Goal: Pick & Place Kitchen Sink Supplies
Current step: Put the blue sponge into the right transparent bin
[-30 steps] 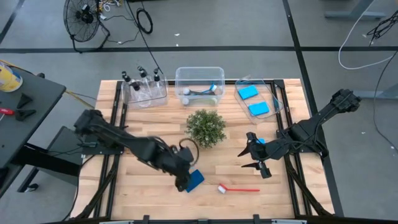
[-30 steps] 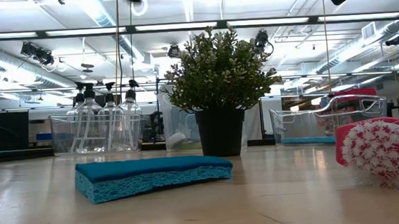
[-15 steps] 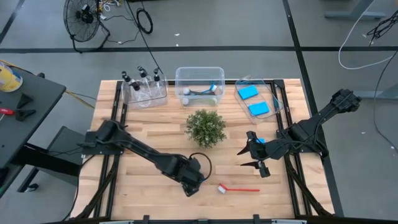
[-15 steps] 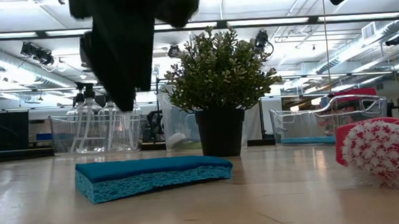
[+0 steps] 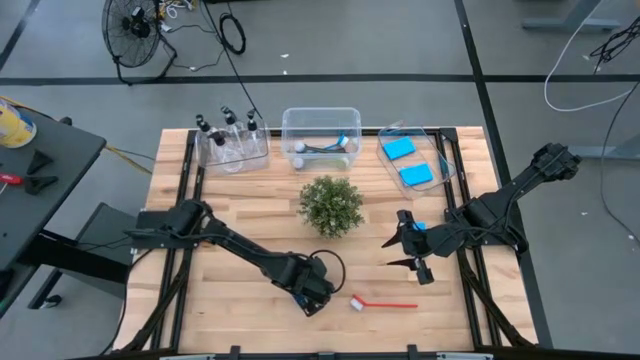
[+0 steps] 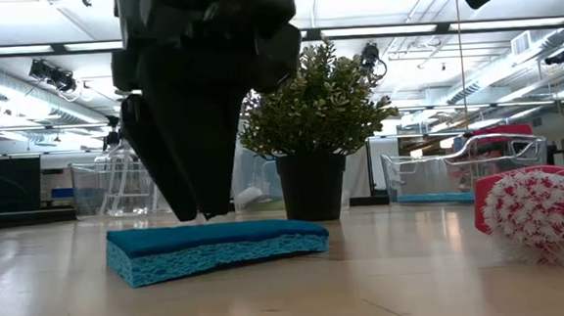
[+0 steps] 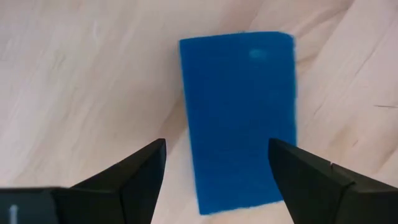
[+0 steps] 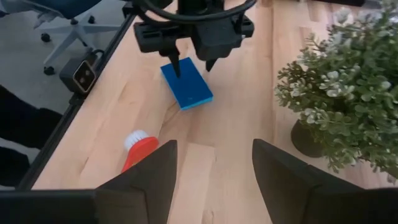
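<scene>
The blue sponge (image 7: 237, 118) lies flat on the wooden bench (image 5: 240, 290), at about 7 o'clock from the potted plant (image 5: 331, 204) in the overhead view, with the red brush (image 5: 380, 303) just beside it at 3 o'clock. My left hand (image 7: 217, 168) hangs directly above the sponge, fingers spread no wider than its short side, the right one over the sponge, touching nothing and holding nothing. To do this pickup well, I judge I should keep the fingers square to the long edges, open them wider, come straight down until the tips are at bench level, then close evenly so the soft foam does not twist or squirt out. The sponge's far corner looks slightly raised in the low view, so a centred grip matters. My right hand (image 5: 410, 252) waits at about 4 o'clock from the plant, fingers parted and empty. Two more sponges (image 5: 406, 161) already sit in the clear bin (image 5: 447, 160) at the bench's back right.
</scene>
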